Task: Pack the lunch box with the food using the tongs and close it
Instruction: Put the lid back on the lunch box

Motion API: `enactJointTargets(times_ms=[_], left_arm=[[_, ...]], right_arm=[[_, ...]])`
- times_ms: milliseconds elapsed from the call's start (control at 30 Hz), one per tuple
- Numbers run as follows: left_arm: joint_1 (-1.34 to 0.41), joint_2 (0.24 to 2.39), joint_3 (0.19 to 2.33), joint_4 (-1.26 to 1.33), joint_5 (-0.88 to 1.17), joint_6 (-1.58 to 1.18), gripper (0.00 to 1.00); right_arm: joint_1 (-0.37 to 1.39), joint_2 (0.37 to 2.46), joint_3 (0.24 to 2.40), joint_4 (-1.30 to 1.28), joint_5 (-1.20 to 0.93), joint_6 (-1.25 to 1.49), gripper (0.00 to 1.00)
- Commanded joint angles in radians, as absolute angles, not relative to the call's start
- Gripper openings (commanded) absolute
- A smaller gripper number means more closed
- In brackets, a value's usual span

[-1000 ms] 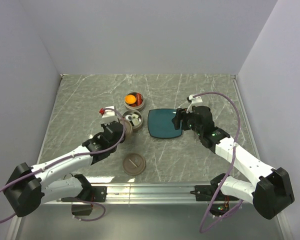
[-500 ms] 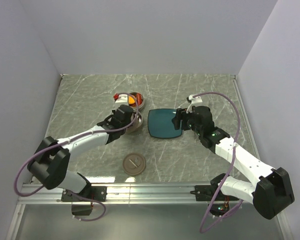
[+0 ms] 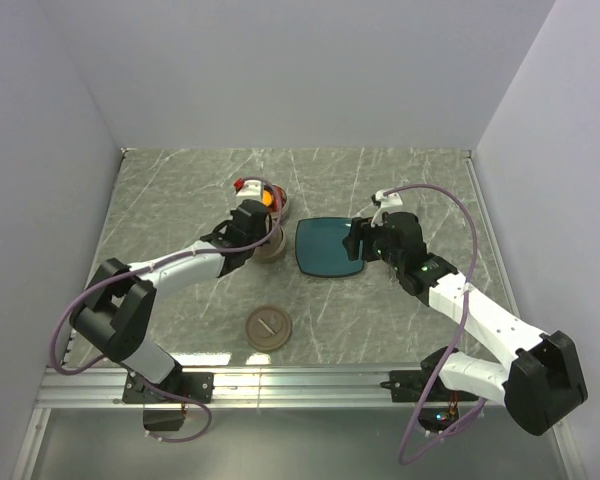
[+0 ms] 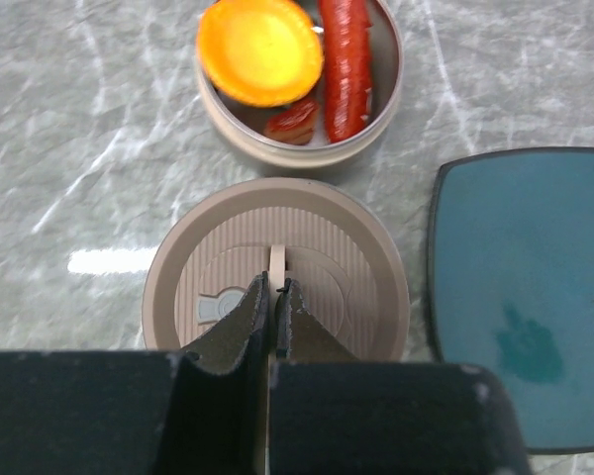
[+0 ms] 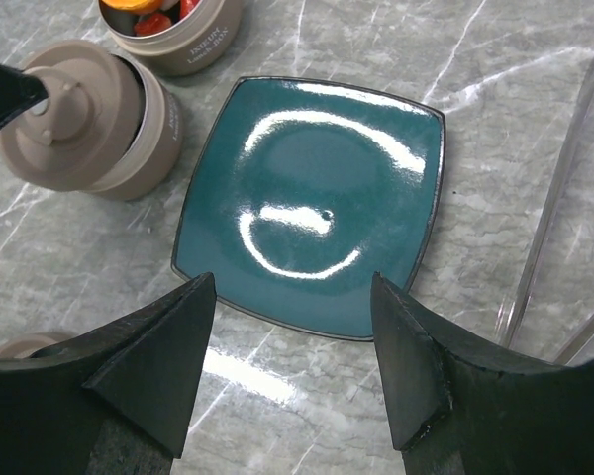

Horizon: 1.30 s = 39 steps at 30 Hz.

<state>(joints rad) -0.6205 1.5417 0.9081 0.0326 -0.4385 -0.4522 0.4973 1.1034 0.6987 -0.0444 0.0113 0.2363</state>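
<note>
Left end effector pinched shut on ribbed beige round lid, orange ball just up-frame; a second ago it hovered further left.

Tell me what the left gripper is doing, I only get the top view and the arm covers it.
Observer: In the left wrist view the left gripper is shut on the thin handle at the centre of the beige lid.
Operator: What food is packed so far?
Observer: The open tin holds an orange ball, a long sausage piece and a smaller red piece.
Operator: I can't find the tool.
Observer: The tongs lie beside the teal plate, at the right edge of the right wrist view.
</note>
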Motion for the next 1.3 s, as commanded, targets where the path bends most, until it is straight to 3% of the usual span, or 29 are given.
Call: enactJointTargets(times_ms=[0, 1267], left_arm=[[-0.617, 1.574, 0.959, 0.080, -0.388, -0.431, 0.00], [-0.632, 1.640, 0.954, 0.055, -0.354, -0.419, 0.00]], right_arm=[[0.506, 1.108, 0.698, -0.003, 0.021, 0.219, 0.71], [0.515, 1.117, 0.703, -0.009, 0.031, 0.218, 0.71]])
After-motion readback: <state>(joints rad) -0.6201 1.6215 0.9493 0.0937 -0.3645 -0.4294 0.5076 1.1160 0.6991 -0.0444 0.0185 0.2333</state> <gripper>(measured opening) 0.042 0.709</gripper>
